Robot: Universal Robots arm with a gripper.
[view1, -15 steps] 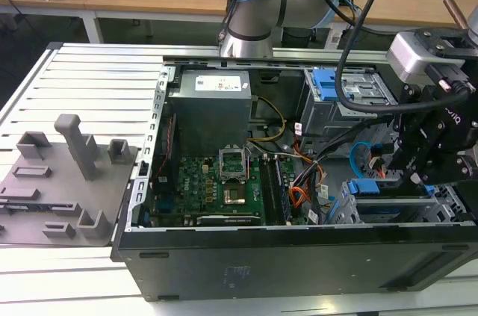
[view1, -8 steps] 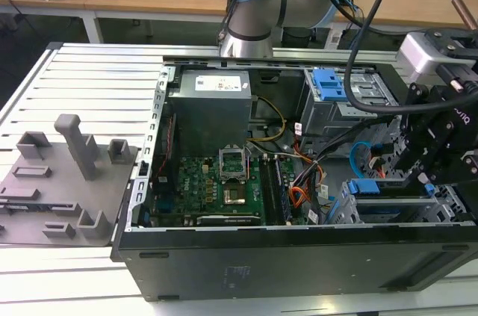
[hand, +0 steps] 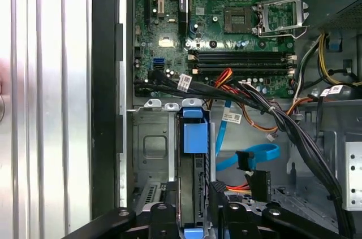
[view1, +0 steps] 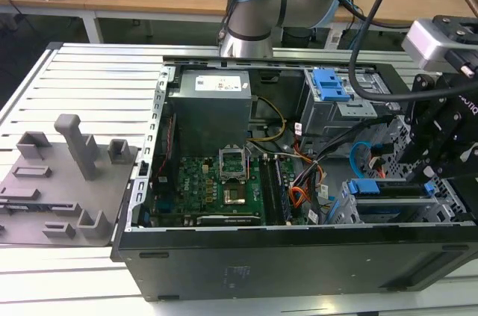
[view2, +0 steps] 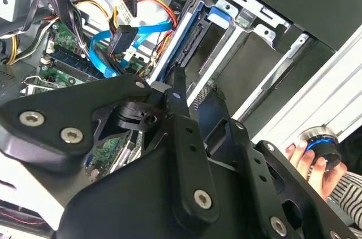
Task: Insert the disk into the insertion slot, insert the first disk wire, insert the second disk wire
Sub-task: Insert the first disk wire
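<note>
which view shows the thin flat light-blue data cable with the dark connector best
The second wrist view: the thin flat light-blue data cable curves in the open, its dark connector plain. The first wrist view shows a shorter stretch; the exterior view, a thin blue arc.

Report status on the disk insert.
Gripper at disk end. Disk stands edge-up in slot. Blue wire loose alongside, connector free.
</note>
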